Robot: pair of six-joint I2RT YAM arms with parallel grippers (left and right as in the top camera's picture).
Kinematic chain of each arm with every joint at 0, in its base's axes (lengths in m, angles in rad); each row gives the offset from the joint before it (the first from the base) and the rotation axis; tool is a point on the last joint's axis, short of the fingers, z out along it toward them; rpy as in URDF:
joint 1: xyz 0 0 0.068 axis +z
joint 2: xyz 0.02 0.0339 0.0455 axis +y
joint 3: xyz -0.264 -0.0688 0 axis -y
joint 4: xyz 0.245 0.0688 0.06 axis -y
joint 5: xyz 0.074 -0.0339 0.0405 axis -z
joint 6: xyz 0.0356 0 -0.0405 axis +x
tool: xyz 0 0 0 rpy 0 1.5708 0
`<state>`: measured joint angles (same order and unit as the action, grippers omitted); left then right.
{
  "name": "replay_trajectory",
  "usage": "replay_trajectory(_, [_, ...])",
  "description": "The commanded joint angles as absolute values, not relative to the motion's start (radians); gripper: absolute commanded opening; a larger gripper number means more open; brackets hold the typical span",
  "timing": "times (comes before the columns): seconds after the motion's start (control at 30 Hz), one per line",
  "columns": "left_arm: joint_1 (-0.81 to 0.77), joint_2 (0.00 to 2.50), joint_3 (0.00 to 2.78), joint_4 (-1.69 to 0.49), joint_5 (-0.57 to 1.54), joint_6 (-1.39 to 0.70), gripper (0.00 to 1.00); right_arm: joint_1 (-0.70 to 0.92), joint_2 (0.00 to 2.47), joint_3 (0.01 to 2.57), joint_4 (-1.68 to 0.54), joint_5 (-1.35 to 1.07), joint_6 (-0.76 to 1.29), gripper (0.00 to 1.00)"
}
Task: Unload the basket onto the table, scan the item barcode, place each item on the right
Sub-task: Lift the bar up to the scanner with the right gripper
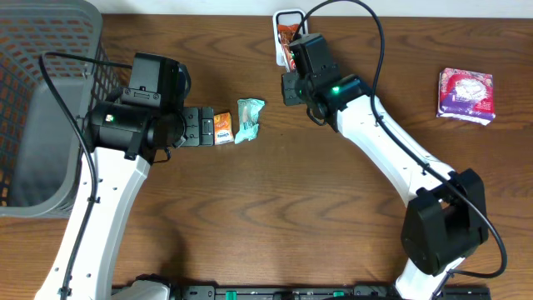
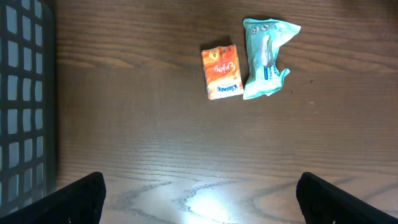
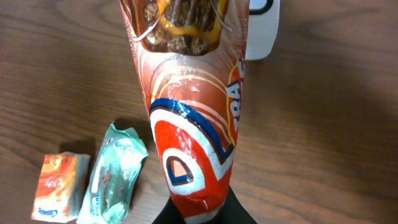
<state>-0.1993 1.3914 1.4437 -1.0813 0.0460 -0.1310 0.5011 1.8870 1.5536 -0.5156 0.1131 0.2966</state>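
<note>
My right gripper [image 3: 204, 214] is shut on the lower end of a red and brown snack bag [image 3: 193, 112]. The bag points up toward a white scanner [image 3: 261, 31] at the table's far edge. In the overhead view the bag [image 1: 287, 42] lies against the scanner [image 1: 289, 17], with the right gripper [image 1: 291, 60] just below it. No barcode shows on the bag's visible face. My left gripper [image 2: 200, 199] stands open over bare wood, nothing between its fingers [image 2: 78, 199]. In the overhead view the left gripper [image 1: 204, 127] is just left of an orange tissue pack [image 1: 222, 127].
A teal packet [image 1: 248, 119] lies beside the orange pack, touching it. A grey mesh basket [image 1: 50, 100] fills the far left. A purple and pink packet [image 1: 466, 93] lies at the far right. The left wrist view shows the basket wall [image 2: 22, 106] at its left edge.
</note>
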Motion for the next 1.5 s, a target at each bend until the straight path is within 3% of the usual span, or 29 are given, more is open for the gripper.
replay_trajectory(0.0, [-0.2,1.387,1.442,-1.085,0.037,-0.133,0.98,0.499,1.927,1.557,-0.477,0.141,0.227,0.01])
replay_trajectory(0.57, [-0.2,1.387,1.442,-1.085,0.037,-0.133,0.98,0.43,2.059,1.573,-0.16,0.085,0.176,0.01])
replay_trajectory(0.8, [-0.2,1.387,1.442,-1.085,0.037,-0.133,0.98,0.364,2.08,1.59,-0.054,-0.019,0.257,0.01])
replay_trajectory(1.23, [-0.2,1.387,1.442,-1.085,0.037,-0.133,0.98,0.327,2.321,2.036,-0.413,-0.088,0.272,0.01])
replay_trajectory(1.47, [-0.2,1.387,1.442,-1.085,0.037,-0.133,0.98,0.322,2.366,2.07,-0.442,-0.088,0.251,0.01])
